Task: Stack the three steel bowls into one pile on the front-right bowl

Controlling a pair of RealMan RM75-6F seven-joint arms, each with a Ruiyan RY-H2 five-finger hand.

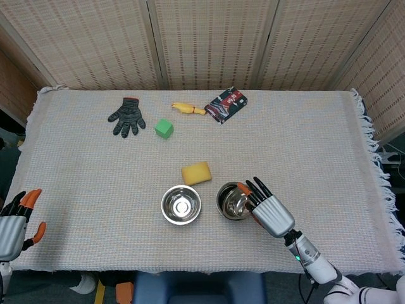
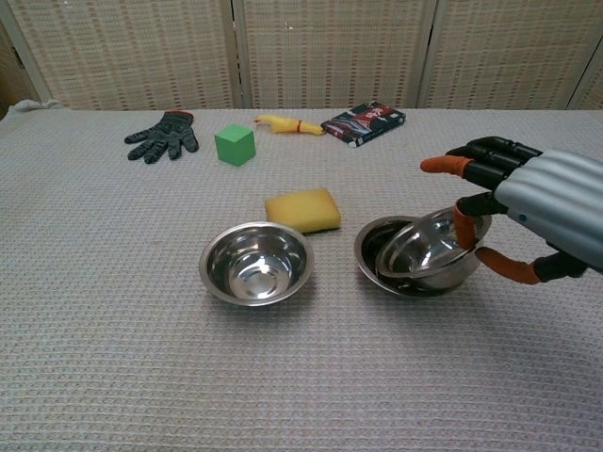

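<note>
From the head view, the right robot hand [image 1: 272, 212] holds a shiny round steel bowl [image 1: 236, 202] by its rim, fingers on the inside wall, right over the front-right steel bowl [image 1: 223, 196] on the woven grey desk [image 1: 95, 183]. The third steel bowl [image 1: 181, 204] sits just beside them, near a yellow sponge [image 1: 197, 173]. The left robot hand [image 1: 14, 225] hangs off the desk's edge with spread fingers and nothing in it.

From the chest view, the carried bowl [image 2: 431, 249] is tilted, its low side already inside the front-right bowl [image 2: 377, 247], its high side pinched between thumb and fingers [image 2: 464, 226]. To finish well, I judge the wrist should level the bowl and centre it before the fingers open. Letting go while tilted risks it rocking or skidding out.
</note>
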